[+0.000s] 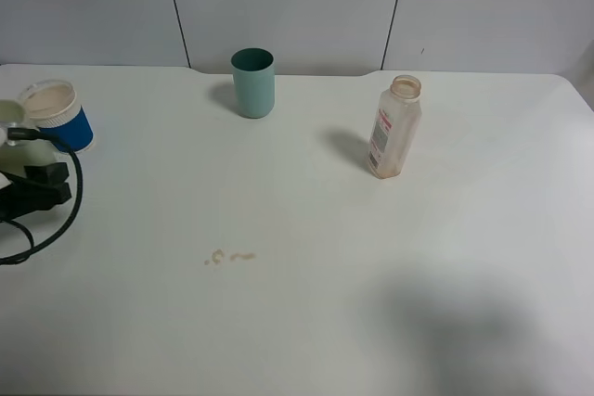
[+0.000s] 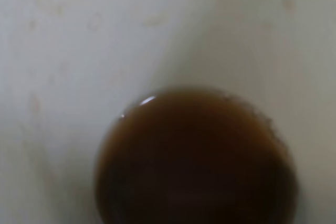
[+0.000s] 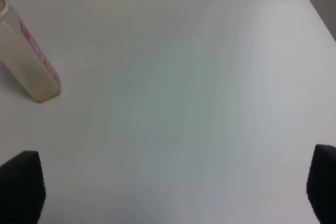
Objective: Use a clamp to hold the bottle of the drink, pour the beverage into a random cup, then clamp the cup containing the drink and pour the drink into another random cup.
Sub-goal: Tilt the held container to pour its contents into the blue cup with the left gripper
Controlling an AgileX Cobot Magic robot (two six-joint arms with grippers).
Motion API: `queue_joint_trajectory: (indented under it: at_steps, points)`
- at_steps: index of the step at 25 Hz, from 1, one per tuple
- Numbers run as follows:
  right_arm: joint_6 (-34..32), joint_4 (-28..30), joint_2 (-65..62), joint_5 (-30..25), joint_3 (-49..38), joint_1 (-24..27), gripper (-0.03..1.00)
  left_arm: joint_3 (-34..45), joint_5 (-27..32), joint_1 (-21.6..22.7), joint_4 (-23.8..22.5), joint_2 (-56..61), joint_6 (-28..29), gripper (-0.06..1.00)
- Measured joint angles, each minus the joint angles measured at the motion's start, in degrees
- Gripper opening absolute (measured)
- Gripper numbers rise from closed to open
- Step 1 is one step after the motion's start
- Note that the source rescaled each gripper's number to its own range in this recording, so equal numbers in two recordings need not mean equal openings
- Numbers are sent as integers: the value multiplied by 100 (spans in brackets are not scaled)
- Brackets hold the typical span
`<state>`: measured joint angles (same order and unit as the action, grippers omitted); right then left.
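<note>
The bottle [image 1: 394,127] stands upright and uncapped at the table's right middle, almost empty; in the right wrist view the bottle [image 3: 29,61] is far from my right gripper [image 3: 170,192], whose fingers are spread wide with nothing between them. At the far left edge my left gripper [image 1: 26,173] is closed on the pale yellow-green tumbler [image 1: 7,114], right beside the short blue paper cup [image 1: 58,116]. The left wrist view looks straight into that tumbler [image 2: 79,51], where brown beverage [image 2: 194,156] pools; its fingers are hidden there.
A darker teal tumbler [image 1: 252,83] stands at the back middle. A few small brown drips [image 1: 230,256] lie on the white table [image 1: 371,303] left of centre. A black cable [image 1: 65,215] loops off the left arm.
</note>
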<state>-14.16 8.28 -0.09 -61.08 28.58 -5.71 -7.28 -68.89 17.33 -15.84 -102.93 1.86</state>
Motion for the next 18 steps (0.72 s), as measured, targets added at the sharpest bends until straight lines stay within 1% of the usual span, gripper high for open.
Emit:
queue_joint_trajectory:
  at_steps: [5,10,13,15,18]
  points:
    - [0,0,0,0,0,0,100,0,0,827,-495,97,0,1]
    - [0,0,0,0,0,0,100,-99,6,1390,-899,97,0,1]
    - [0,0,0,0,0,0,100,-355,6,1560,-1184,85,18,1]
    - [0,0,0,0,0,0,100,-580,6,1593,-1374,80,131,1]
    - [0,0,0,0,0,0,100,-1020,279,1600,-1740,86,458,1]
